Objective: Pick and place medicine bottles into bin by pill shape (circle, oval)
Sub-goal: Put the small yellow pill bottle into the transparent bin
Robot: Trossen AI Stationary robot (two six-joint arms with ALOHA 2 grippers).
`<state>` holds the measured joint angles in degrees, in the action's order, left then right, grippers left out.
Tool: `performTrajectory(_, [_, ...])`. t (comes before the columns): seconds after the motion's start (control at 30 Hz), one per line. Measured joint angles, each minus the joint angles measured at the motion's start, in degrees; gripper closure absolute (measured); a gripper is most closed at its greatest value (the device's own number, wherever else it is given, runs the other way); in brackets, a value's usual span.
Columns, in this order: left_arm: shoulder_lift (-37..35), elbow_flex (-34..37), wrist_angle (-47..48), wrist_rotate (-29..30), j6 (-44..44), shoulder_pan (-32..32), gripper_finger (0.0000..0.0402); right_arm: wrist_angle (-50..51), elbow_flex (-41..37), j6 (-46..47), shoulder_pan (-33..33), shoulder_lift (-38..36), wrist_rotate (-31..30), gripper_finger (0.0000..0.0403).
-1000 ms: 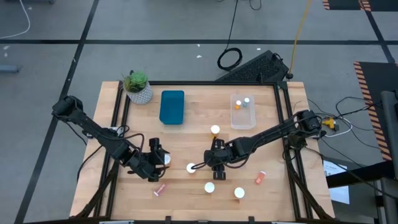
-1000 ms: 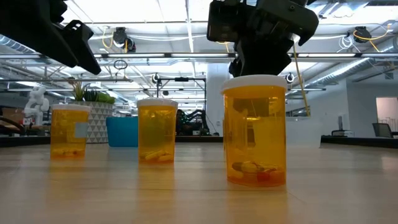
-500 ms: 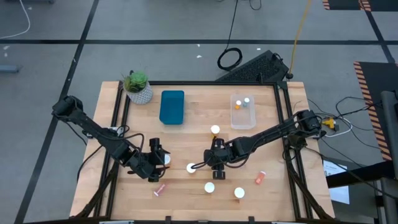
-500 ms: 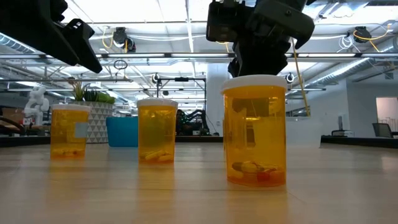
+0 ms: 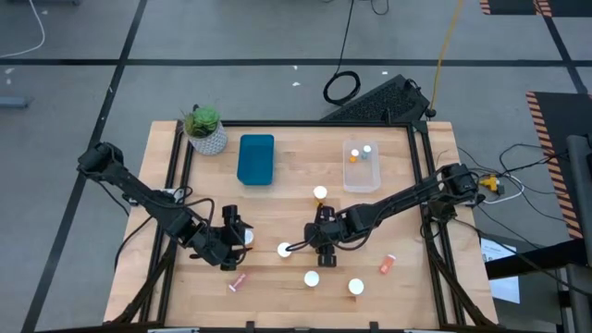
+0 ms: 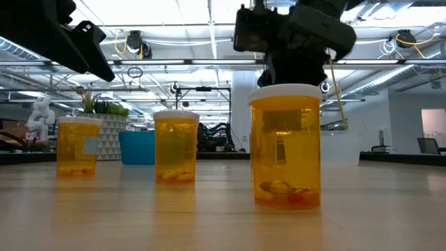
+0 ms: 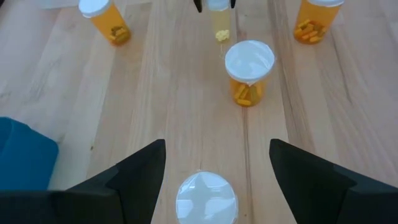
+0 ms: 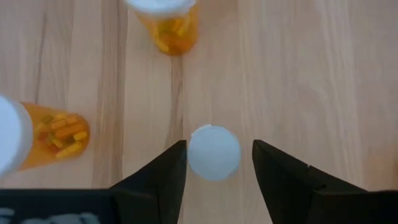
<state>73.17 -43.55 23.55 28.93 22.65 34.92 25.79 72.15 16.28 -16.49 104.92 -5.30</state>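
Low view, glossy amber cylindrical bottle (image 6: 287, 147), flat white cap, pale wood table (image 6: 174, 216)

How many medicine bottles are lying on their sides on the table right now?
2. A pink bottle lies near the front edge, just in front of the left gripper; an orange bottle lies front-right, beyond the right gripper. Others could be hidden under the arms.

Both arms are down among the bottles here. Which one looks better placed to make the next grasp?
Probably the right. Its open gripper has a white-capped bottle between its fingertips. The left gripper is open too, but its bottle sits back toward the wrist.
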Motion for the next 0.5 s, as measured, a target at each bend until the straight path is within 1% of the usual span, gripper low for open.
performTrajectory(0.07, [0.0,0.0,0.0,0.1,0.0,0.0,0.011,-1.0,-0.7,0.0,0.2,0.0,1.1,0.0229])
performTrajectory(0.37, [0.0,0.0,0.0,0.2,-0.1,0.0,0.011,-2.0,-0.8,0.0,0.4,0.0,1.0,0.0231])
performTrajectory(0.5, [0.0,0.0,0.0,0.6,-0.1,0.0,0.011,-2.0,-0.8,0.0,0.4,0.0,1.0,0.025])
